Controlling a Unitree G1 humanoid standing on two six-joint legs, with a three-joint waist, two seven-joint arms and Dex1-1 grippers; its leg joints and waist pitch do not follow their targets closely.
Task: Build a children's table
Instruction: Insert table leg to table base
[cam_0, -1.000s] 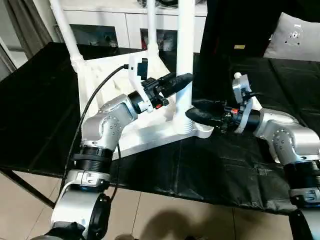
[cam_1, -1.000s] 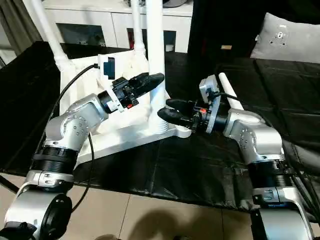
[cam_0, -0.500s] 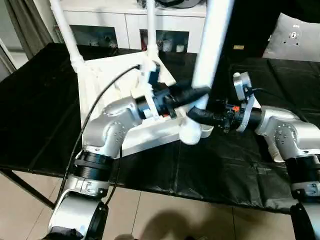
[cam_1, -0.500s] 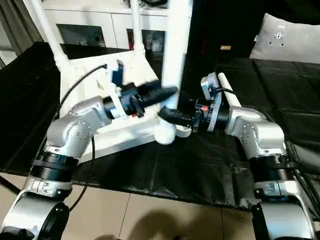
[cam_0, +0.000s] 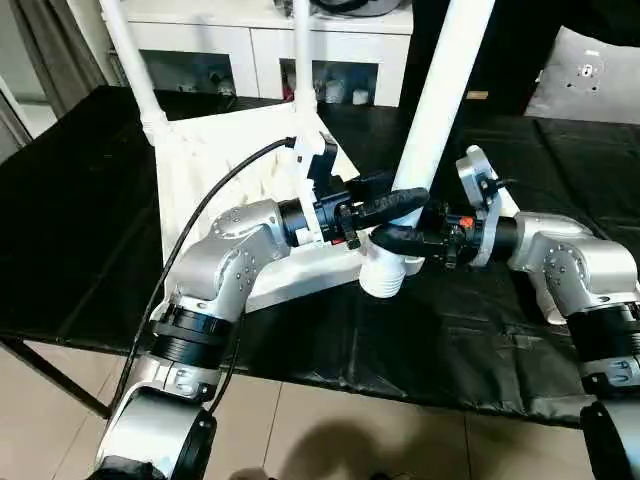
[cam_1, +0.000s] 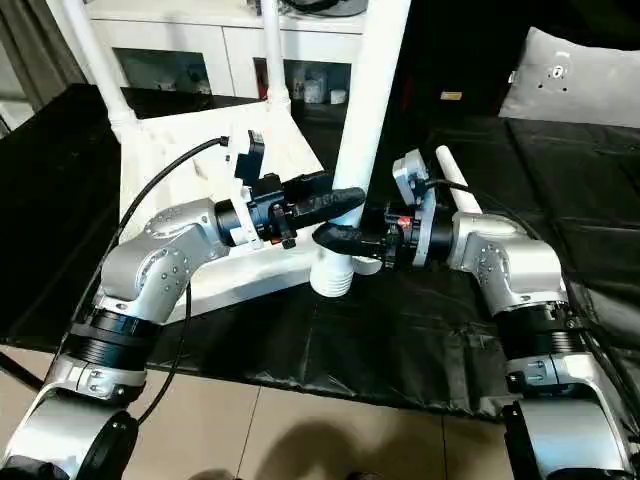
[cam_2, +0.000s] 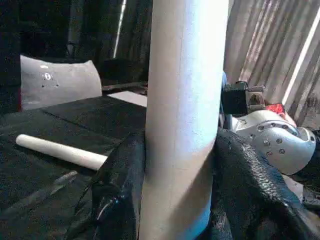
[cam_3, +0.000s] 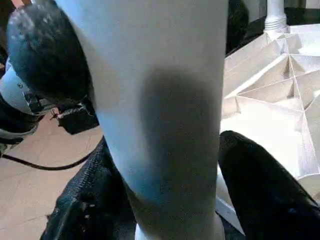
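On the black tabletop (cam_0: 100, 200), our left gripper (cam_0: 398, 203) clamps the smooth tapered white leg (cam_0: 430, 110); our right gripper (cam_0: 385, 238) brackets its ribbed base, grip unclear.

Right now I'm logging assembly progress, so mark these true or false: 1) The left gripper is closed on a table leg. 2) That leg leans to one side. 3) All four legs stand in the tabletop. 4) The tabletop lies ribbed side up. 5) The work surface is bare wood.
1) True: the left gripper has its fingers against both sides of the held leg.
2) True: it tilts, its threaded end off the corner socket.
3) False: two legs stand at the far corners, one is held, and a spare leg lies on the cloth.
4) True: the tabletop shows its ribs.
5) False: a black cloth covers it.
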